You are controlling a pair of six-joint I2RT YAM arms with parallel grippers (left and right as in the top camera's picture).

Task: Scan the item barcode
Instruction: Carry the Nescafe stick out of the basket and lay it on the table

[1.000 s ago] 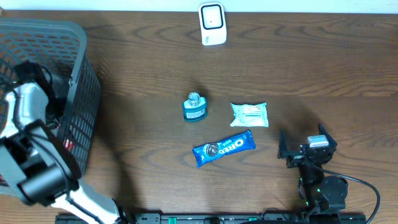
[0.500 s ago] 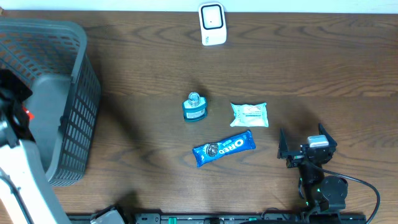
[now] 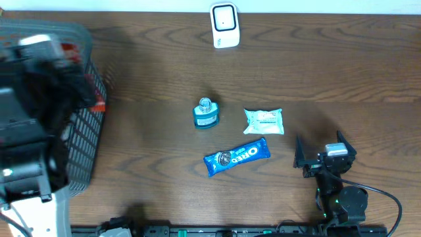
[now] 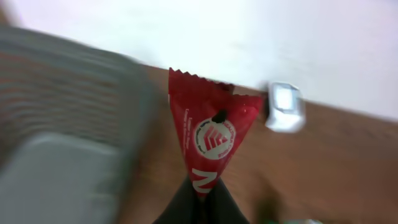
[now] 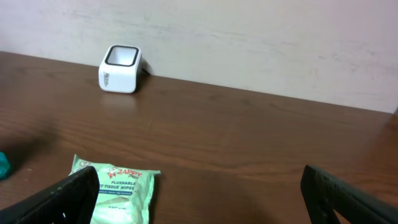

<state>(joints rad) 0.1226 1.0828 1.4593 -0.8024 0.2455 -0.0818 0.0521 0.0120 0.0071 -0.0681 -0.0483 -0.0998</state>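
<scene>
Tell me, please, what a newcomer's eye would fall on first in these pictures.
First the red packet, pinched at its lower tip by the left end effector, near the grey basket at the left of the table. Then the blue cookie pack, a small blue jar and a pack of wipes sit mid-table, with the white scanner at the far edge.

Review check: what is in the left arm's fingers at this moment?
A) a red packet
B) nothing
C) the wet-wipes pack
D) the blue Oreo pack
A: the left wrist view shows the red packet pinched at its lower tip by the left fingers, while the Oreo pack and wipes pack lie on the table.
</scene>
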